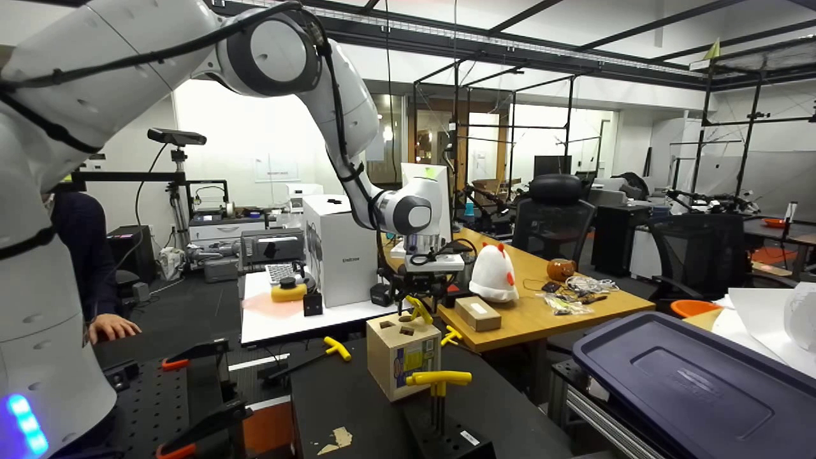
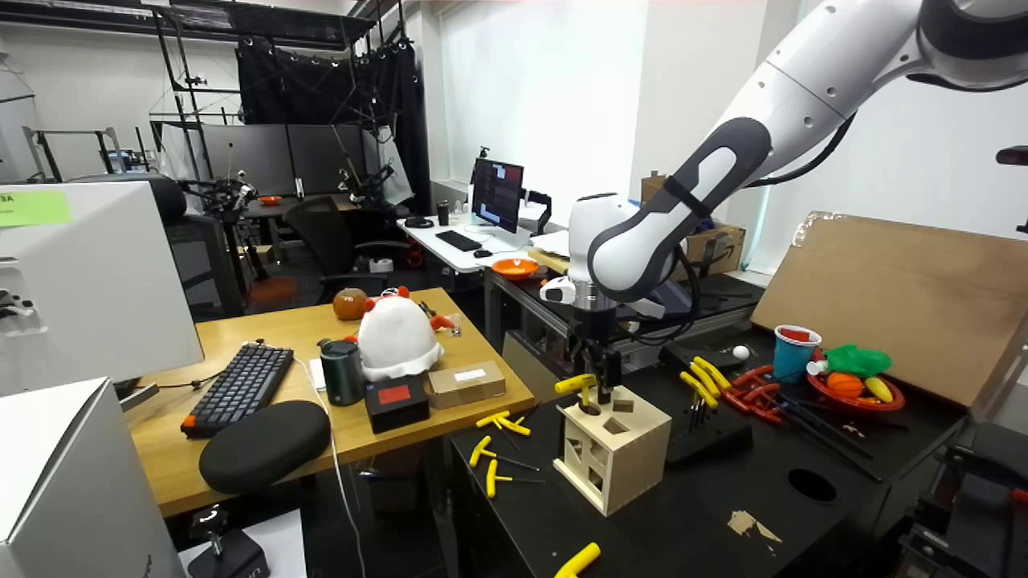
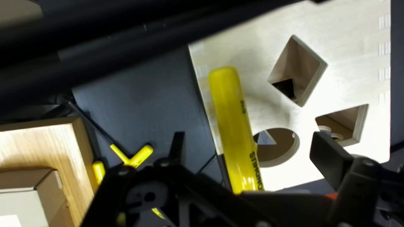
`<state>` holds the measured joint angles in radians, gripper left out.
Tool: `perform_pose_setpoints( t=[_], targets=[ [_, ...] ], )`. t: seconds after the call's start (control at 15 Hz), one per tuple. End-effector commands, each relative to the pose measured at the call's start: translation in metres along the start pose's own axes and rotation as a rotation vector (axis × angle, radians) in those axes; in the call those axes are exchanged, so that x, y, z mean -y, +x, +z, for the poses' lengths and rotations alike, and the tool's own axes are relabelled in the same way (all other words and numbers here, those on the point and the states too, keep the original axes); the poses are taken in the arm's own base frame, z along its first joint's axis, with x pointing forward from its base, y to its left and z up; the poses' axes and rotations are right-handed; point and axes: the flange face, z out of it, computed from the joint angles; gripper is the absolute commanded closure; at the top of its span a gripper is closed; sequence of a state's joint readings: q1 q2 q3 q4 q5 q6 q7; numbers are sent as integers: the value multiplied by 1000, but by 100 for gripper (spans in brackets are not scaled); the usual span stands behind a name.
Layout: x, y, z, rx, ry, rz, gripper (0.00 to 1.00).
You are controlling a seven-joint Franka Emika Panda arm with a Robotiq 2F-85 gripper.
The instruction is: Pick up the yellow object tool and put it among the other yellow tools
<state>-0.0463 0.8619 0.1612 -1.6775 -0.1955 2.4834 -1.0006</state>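
Note:
A yellow T-handled tool (image 2: 577,384) stands at the round hole in the top of the pale wooden box (image 2: 642,457), its shaft mostly hidden. In the wrist view its yellow handle (image 3: 232,126) lies across the box's edge beside that hole. My gripper (image 3: 249,138) is open above the box, and the handle passes between its fingers (image 3: 331,157) with space on both sides. My gripper's body covers the handle's lower end. Other yellow tools (image 2: 703,382) stand upright in a black holder behind the box. More yellow tools (image 2: 498,474) lie loose on the black table.
A wooden desk (image 1: 561,325) with a small cardboard box (image 1: 478,313) and a white plush (image 1: 494,274) stands close beside the black table. Red-handled tools (image 2: 755,393) and a bowl of toys (image 2: 855,393) lie beyond the holder. One more yellow handle (image 1: 338,349) rests near the table's edge.

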Motion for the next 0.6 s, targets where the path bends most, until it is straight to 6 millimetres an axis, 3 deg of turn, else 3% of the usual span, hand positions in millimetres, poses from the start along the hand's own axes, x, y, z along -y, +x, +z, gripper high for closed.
perform_pose_setpoints(
  t=[0.0, 0.27, 0.33, 0.4, 0.53],
  targets=[
    [-7, 3, -3, -16, 19, -1, 0],
    [-15, 6, -12, -15, 31, 32, 0],
    [-17, 6, -13, -13, 40, 40, 25],
    [-18, 6, -14, -6, 46, 47, 26],
    [-20, 5, -16, -2, 60, 58, 41]
  ],
)
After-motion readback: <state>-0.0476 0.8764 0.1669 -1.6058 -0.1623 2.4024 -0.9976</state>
